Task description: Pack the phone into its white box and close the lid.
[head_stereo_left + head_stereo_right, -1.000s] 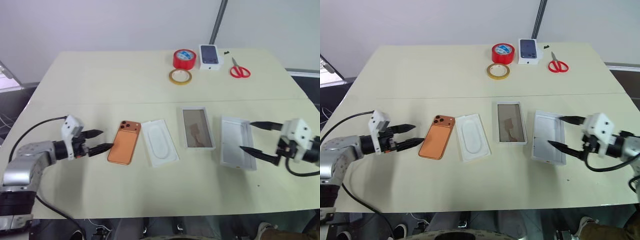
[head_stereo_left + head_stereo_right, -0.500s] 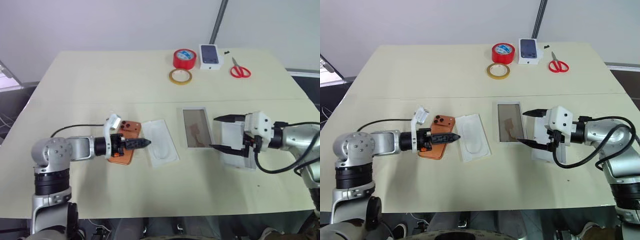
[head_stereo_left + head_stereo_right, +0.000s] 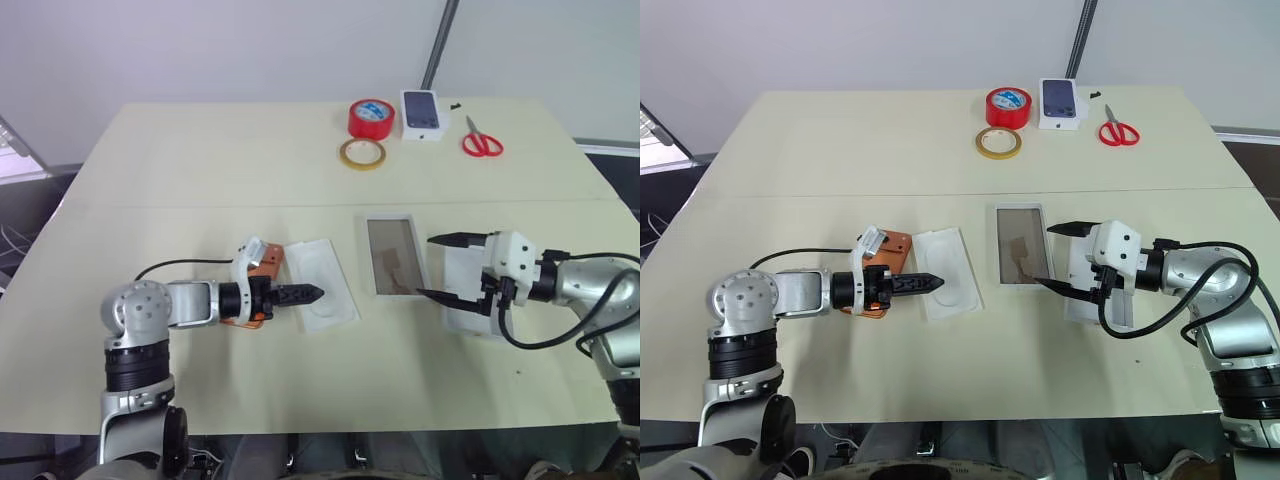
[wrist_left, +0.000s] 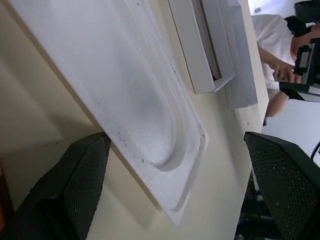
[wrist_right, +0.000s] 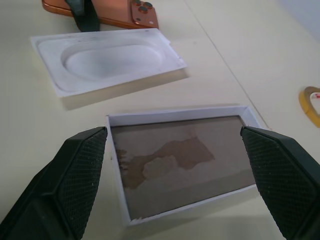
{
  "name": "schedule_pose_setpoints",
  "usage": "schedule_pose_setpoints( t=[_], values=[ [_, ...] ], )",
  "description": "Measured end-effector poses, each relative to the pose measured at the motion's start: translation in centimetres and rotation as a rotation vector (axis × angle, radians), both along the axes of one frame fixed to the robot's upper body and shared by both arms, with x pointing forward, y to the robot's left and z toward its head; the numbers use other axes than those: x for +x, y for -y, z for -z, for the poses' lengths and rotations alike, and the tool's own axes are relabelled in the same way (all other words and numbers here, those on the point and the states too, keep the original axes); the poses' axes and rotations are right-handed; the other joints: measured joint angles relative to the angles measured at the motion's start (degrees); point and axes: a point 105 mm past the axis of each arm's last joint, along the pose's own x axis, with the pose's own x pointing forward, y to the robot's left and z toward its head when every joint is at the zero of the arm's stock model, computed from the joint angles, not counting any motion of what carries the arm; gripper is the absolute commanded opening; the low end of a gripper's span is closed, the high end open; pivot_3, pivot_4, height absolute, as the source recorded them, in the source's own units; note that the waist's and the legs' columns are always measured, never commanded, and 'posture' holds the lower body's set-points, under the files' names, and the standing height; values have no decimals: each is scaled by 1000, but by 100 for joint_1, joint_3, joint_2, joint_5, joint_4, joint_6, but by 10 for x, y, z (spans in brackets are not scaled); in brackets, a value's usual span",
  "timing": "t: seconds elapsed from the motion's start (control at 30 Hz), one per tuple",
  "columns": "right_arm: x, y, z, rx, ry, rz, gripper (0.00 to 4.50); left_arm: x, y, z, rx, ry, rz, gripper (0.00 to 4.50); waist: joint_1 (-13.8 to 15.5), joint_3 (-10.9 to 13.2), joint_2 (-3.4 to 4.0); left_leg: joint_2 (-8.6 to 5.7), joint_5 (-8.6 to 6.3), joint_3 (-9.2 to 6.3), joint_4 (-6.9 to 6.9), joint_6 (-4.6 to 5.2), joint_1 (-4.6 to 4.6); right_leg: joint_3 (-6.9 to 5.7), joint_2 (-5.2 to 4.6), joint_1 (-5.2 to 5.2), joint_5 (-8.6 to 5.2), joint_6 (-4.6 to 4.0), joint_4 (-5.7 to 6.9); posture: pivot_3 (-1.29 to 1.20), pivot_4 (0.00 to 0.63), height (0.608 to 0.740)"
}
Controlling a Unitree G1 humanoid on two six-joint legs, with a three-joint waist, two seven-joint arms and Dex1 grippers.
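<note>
The left pincer (image 3: 925, 283) is spread above the moulded insert (image 3: 948, 270), past the phone (image 3: 883, 270); it should close on the insert. The right pincer (image 3: 1062, 257) is spread in the air, around nothing.

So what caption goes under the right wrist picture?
Open right gripper faces the white box, with the moulded insert and phone beyond.
</note>
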Motion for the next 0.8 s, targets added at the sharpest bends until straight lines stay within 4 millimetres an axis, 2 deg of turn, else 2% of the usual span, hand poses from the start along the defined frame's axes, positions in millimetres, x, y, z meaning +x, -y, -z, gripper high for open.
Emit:
schedule_pose_setpoints(
  t=[0.07, 0.17, 0.2, 0.47, 0.57, 0.7, 0.8],
  values=[
    [0, 1, 1, 2, 0, 6, 4500, 2, -2, 4, 22, -12, -20, 2101, 25, 0, -1, 0, 0, 0, 0, -1, 0, 0, 0, 1, 0, 0, -2, 0, 150, 740],
    [-2, 2, 4, 2, -10, 13, 4500, 3, -5, 9, 44, -30, -45, 713, 67, 0, -1, 0, 1, 0, 0, -3, -2, 0, 0, -1, 0, 0, -4, 0, 150, 740],
    [-2, 2, 5, 2, -10, 14, 4500, 3, -5, 9, 49, -29, -47, 100, 71, 0, -1, 0, 1, 0, 0, -3, -2, 0, 0, -1, 0, 0, -4, 0, 150, 740],
    [-1, 3, 6, 8, -2, 29, 4500, 4, -4, 8, 42, -27, -53, 39, 81, -8, 12, 0, -2, 0, 0, 1, 7, 0, 0, 9, 0, 0, -4, 0, 150, 740],
    [-6, -6, 8, 37, -12, 8, 4500, 10, -6, 4, 24, -33, -70, 39, 86, -7, 10, 0, -2, -2, 0, 1, 5, 0, 1, 7, 0, 0, -4, 0, 150, 740],
    [-19, -30, 28, 41, -101, -72, 4500, 21, -19, -5, -33, -66, -96, 39, 66, 0, -1, 0, 1, -2, 0, -4, -2, 0, 2, -4, 0, 0, -2, 0, 150, 740],
    [-21, -40, 45, 2, -151, -103, 4500, 28, -28, -16, -45, -60, -102, 39, 84, 1, -3, -1, 8, -2, 3, -15, -9, 0, 1, -11, 0, 0, -2, 0, 150, 740]
  ],
)
